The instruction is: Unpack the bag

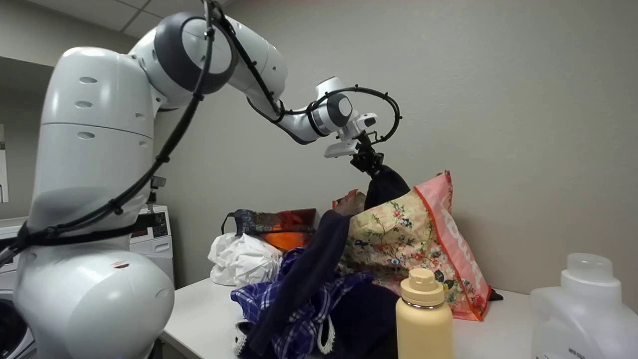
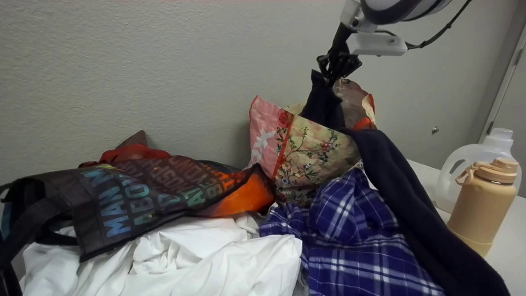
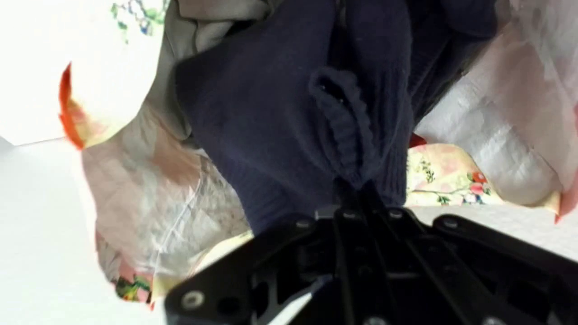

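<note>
While I've got the gripper (image 3: 356, 183) clamped on the navy garment (image 3: 293, 126) above the open floral bag (image 1: 408, 239), dark cloth (image 2: 411, 201) drapes over the bag's rim (image 2: 313, 125) (same piece? can't tell). Bag's on the table (image 1: 491, 334) near the wall (image 1: 523, 149), plaid cloth (image 2: 349, 230) crowding it, so that side looks tight to me. Bare table shows between the tan bottle (image 1: 424, 324) and the jug (image 1: 580, 309).

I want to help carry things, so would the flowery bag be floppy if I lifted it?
Probably floppy: the flowery bag has an uneven, sagging rim and crumpled walls. It might weigh more than an empty one, since dark clothing sticks up from its opening.
</note>
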You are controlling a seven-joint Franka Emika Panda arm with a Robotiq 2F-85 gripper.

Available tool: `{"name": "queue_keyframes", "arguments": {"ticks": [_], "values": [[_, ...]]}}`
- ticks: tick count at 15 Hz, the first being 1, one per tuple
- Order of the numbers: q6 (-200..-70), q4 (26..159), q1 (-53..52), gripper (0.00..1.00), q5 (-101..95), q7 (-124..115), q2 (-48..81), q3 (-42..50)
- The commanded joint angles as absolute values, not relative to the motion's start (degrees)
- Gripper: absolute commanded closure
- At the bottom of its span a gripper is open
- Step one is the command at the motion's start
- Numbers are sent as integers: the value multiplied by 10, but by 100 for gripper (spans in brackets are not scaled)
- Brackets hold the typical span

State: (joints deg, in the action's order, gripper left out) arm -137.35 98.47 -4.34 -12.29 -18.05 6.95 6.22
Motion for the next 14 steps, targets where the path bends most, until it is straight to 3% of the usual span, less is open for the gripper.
{"name": "queue_keyframes", "arguments": {"ticks": [1, 9, 14], "values": [[-1361, 1031, -23, 94, -106, -158, -33, 46], [-1316, 1093, -7, 95, 18, -80, -203, 46], [-1175, 1083, 2, 94, 37, -43, -274, 50]]}}
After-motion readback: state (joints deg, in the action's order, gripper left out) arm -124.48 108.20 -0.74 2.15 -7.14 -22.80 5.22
